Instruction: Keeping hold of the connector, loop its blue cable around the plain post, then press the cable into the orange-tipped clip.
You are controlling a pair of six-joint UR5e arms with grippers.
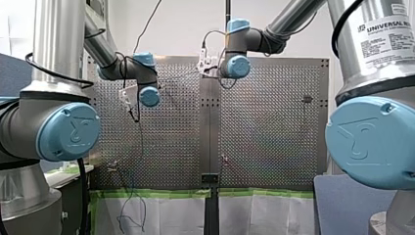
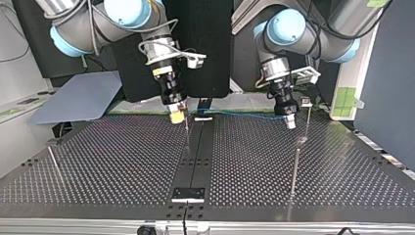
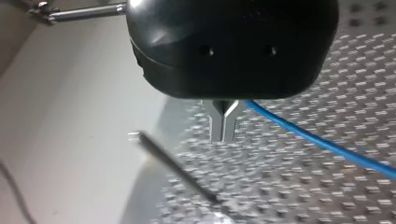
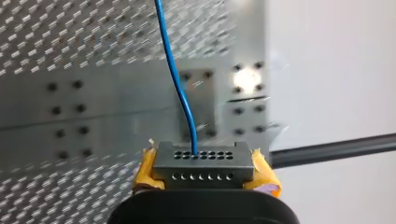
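In the right wrist view my right gripper [image 4: 201, 175] is shut on the grey connector [image 4: 201, 163], held between its yellow pads. The blue cable [image 4: 175, 74] leaves the connector's row of holes and runs ahead over the plate. In the top view that cable [image 2: 244, 116] stretches straight from my right gripper [image 2: 177, 116] to my left gripper [image 2: 290, 122]. My left gripper's metal fingers [image 3: 218, 126] are shut, and the cable [image 3: 317, 140] comes out at their base. A plain dark post [image 3: 177, 168] stands just ahead of them. I cannot make out an orange tip.
At the top view's right, a post with a black head [image 2: 306, 115] stands close beside my left gripper, and a taller plain post [image 2: 295, 169] stands nearer the camera. A thin pin [image 2: 187, 134] is under my right gripper. Another post [image 2: 55, 164] stands at the far left.
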